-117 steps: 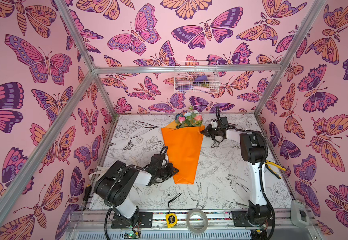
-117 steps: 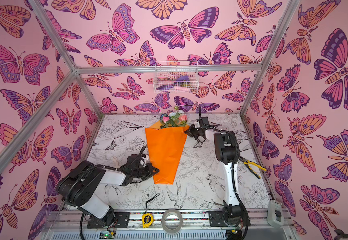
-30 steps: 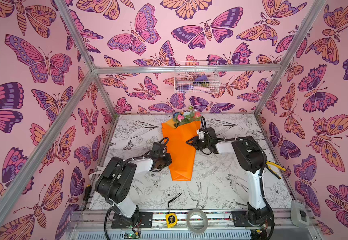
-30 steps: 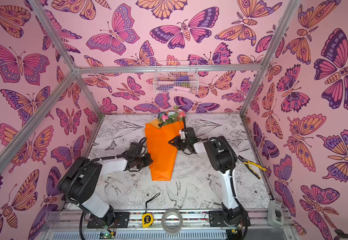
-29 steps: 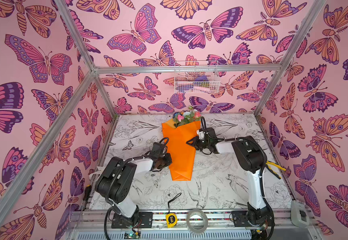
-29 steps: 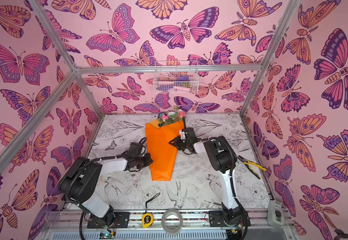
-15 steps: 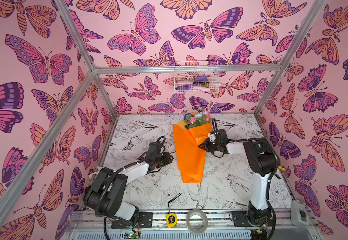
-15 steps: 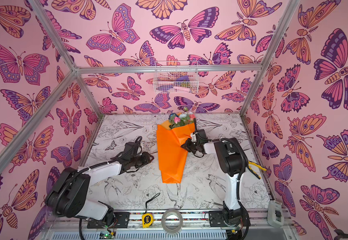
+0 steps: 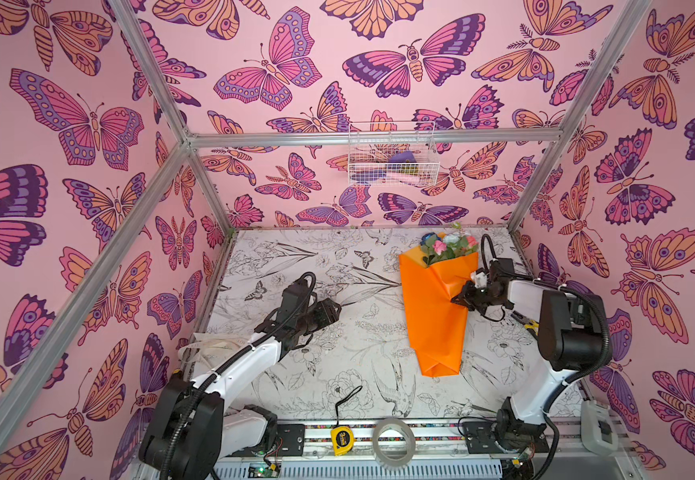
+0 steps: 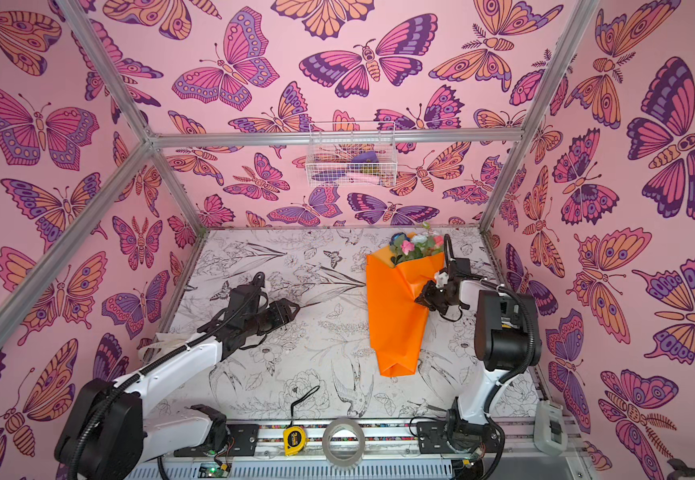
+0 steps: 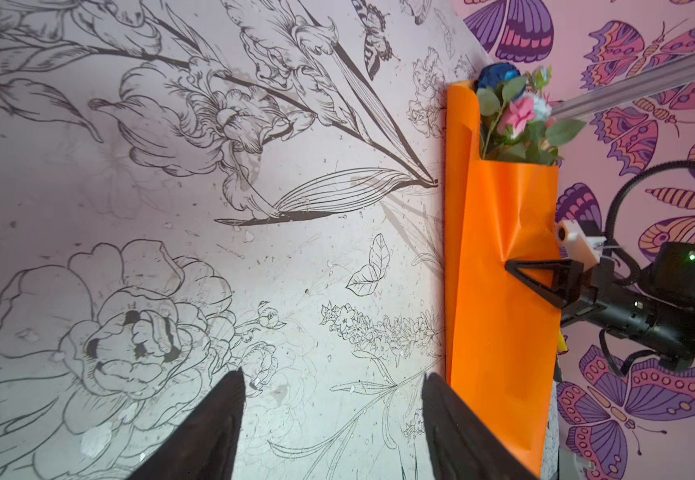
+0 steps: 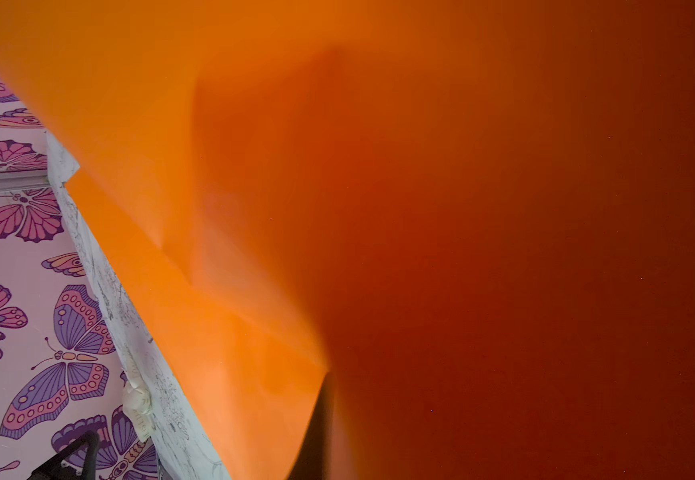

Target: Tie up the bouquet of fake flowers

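Pink butterfly wallpaper (image 9: 337, 62) lines the cell, and the tabletop (image 9: 316, 374) carries a black-and-white botanical print. In both top views the bouquet of fake flowers (image 9: 433, 324) lies on the right half of the tabletop, rose heads toward the back wall and the folded tail of its orange wrapping toward the front rail (image 9: 433, 436). The right end effector (image 9: 460, 300) is clamped on the wrapping's right edge, about halfway along (the paper creases inward there). The left end effector (image 9: 330, 309) hangs over bare tabletop left of centre, well apart from the bouquet, jaws spread and holding nothing. A yellow tape measure (image 9: 341, 438) and a roll of clear tape (image 9: 394, 423) sit on the front rail; a white wire basket (image 9: 391, 160) hangs on the back wall. The left wrist view shows two dark fingertips (image 11: 229, 399) apart above the print, with the bouquet beyond and the right end effector pinching its paper. The right wrist view is almost filled by blurred orange wrapping, one dark finger (image 12: 320, 419) against it.
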Controlling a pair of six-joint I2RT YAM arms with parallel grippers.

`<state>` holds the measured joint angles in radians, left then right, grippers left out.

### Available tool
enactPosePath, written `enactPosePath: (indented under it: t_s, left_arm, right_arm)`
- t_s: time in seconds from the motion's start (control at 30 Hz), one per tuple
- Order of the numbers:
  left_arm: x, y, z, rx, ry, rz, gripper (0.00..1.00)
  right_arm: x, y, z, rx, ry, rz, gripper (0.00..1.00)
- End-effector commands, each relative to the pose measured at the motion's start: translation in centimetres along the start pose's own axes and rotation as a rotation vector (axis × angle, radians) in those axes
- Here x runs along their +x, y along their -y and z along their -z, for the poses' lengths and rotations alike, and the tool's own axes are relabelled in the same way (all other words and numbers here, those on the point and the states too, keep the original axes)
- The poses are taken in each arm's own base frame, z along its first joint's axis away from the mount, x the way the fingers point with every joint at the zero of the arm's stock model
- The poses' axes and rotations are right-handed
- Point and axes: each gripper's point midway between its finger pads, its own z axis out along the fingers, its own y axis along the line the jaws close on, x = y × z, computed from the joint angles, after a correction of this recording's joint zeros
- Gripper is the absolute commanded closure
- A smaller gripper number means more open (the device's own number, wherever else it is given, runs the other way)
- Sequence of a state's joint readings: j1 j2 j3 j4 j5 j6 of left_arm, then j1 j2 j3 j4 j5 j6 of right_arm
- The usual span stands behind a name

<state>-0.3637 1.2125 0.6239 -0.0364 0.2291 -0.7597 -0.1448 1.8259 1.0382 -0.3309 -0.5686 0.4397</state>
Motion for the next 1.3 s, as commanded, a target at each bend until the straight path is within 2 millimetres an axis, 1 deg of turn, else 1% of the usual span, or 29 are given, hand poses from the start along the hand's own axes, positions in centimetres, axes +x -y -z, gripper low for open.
enactPosePath:
  t_s: [0.0, 0.1, 0.17, 0.2, 0.23, 0.3, 0.33, 0.43, 0.5, 0.57, 0.7, 0.73, 0.77, 0.87, 0.93, 1.03, 1.1, 1.23, 1.27]
  left_arm:
    - [0.5, -1.6, 0.4, -0.055, -0.003, 0.001, 0.29]
    - [0.5, -2.0, 0.7, -0.067, 0.002, 0.003, 0.28]
    - [0.5, -2.2, 0.8, -0.075, 0.006, 0.002, 0.28]
    - [0.4, -2.4, 0.8, -0.080, 0.008, 0.004, 0.26]
    - [0.4, -2.5, 0.9, -0.085, 0.009, 0.003, 0.24]
    - [0.3, -2.7, 1.1, -0.093, 0.013, 0.004, 0.19]
    - [0.2, -2.9, 1.2, -0.100, 0.017, 0.004, 0.17]
    - [0.0, -3.1, 1.7, -0.113, 0.028, 0.000, 0.07]
    - [-0.1, -3.4, 2.0, -0.128, 0.034, -0.005, 0.00]
    - [-0.2, -3.7, 2.3, -0.141, 0.043, -0.008, 0.00]
    - [-0.5, -4.1, 3.1, -0.161, 0.070, -0.014, 0.00]
    - [-0.6, -4.2, 3.3, -0.164, 0.075, -0.017, 0.00]
    - [-0.7, -4.3, 3.5, -0.171, 0.080, -0.016, 0.00]
    - [-1.0, -4.7, 3.9, -0.186, 0.094, -0.020, 0.00]
    - [-1.2, -5.2, 4.2, -0.205, 0.107, -0.019, 0.00]
    - [-1.4, -5.9, 4.7, -0.233, 0.120, -0.013, 0.00]
    - [-1.5, -6.4, 4.9, -0.245, 0.128, -0.006, 0.01]
    - [-1.7, -6.6, 5.3, -0.248, 0.136, 0.005, 0.00]
    - [-1.7, -6.6, 5.3, -0.248, 0.138, 0.005, 0.00]
  right_arm:
    - [-0.2, 2.1, 1.7, 0.078, -0.034, 0.021, 1.00]
    - [-1.3, 3.7, 2.4, 0.114, -0.028, 0.000, 0.99]
    - [-1.9, 4.6, 2.9, 0.144, -0.020, -0.012, 0.84]
    - [-2.1, 5.1, 3.1, 0.164, -0.015, -0.021, 0.75]
    - [-2.2, 5.3, 3.3, 0.180, -0.006, -0.022, 0.68]
    - [-2.2, 5.3, 3.9, 0.197, 0.013, -0.016, 0.55]
    - [-2.2, 5.3, 4.4, 0.211, 0.028, -0.016, 0.52]
    - [-2.1, 5.6, 5.8, 0.262, 0.072, -0.022, 0.44]
    - [-2.1, 5.5, 6.9, 0.287, 0.097, -0.021, 0.42]
    - [-2.0, 5.5, 7.9, 0.313, 0.125, -0.025, 0.39]
    - [-1.4, 5.5, 10.0, 0.360, 0.176, -0.027, 0.37]
    - [-1.2, 5.5, 10.1, 0.367, 0.181, -0.027, 0.37]
    - [-1.1, 5.1, 11.1, 0.368, 0.209, -0.020, 0.36]
    - [-0.5, 4.9, 12.1, 0.375, 0.229, -0.017, 0.37]
    - [0.0, 4.6, 12.4, 0.364, 0.237, -0.015, 0.38]
    - [1.1, 3.7, 12.0, 0.301, 0.228, -0.012, 0.42]
    - [2.3, 3.0, 11.5, 0.282, 0.213, 0.000, 0.46]
    - [4.6, 1.6, 10.6, 0.264, 0.187, 0.039, 0.53]
    - [5.2, 1.5, 10.3, 0.276, 0.180, 0.045, 0.55]
